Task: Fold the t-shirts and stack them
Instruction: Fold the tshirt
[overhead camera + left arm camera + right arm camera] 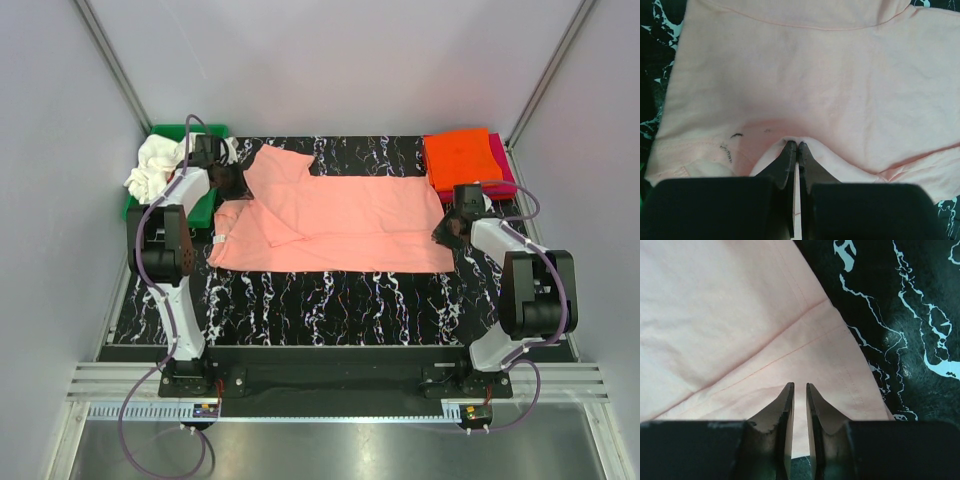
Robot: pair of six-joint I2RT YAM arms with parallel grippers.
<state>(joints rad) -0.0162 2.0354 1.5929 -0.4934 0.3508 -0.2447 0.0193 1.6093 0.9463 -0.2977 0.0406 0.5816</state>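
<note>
A salmon-pink t-shirt (340, 220) lies spread flat across the middle of the table, one sleeve reaching toward the back left. My left gripper (228, 180) is at the shirt's left end. Its jaws are shut and pinch a small ridge of the pink cloth (790, 75) at their tips (795, 145). My right gripper (447, 230) is at the shirt's right hem corner. In the right wrist view its jaws (800, 386) stand a narrow gap apart over the hem (805, 335), with nothing between them. A folded orange t-shirt (462, 157) rests on a magenta one (502, 165) at the back right.
A green bin (172, 131) at the back left holds a crumpled white t-shirt (152, 165), right beside the left arm. The black marbled tabletop (330, 300) shows in front of the pink shirt. Grey walls close in the sides and back.
</note>
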